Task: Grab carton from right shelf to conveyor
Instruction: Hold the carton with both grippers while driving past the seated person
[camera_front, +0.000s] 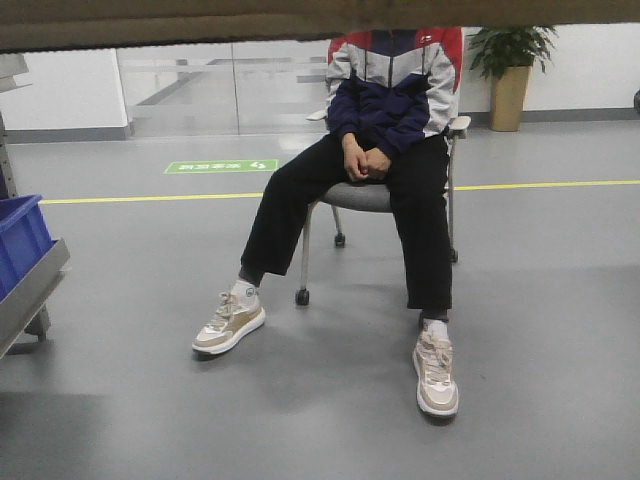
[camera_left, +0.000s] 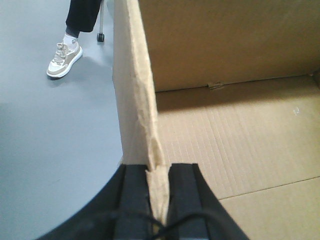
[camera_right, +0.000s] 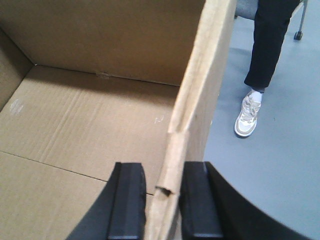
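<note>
The carton (camera_left: 225, 135) is a large open brown cardboard box, and both wrist views look down into its bare inside. My left gripper (camera_left: 159, 200) is shut on the carton's left wall, whose top edge is crushed between the black fingers (camera_left: 134, 200). My right gripper (camera_right: 162, 200) is shut on the right wall of the carton (camera_right: 90, 115), which is creased at the grip. In the front view the carton (camera_front: 300, 20) shows only as a brown band across the top. Grey floor lies below the carton on both sides. The right shelf and the conveyor are out of view.
A person (camera_front: 390, 130) sits on a wheeled chair (camera_front: 365, 197) straight ahead, legs stretched toward me, shoes (camera_front: 230, 322) on the grey floor. A blue bin (camera_front: 20, 245) rests on a grey metal ledge (camera_front: 35, 290) at the left. A yellow floor line (camera_front: 150, 198) and a potted plant (camera_front: 510, 70) lie beyond.
</note>
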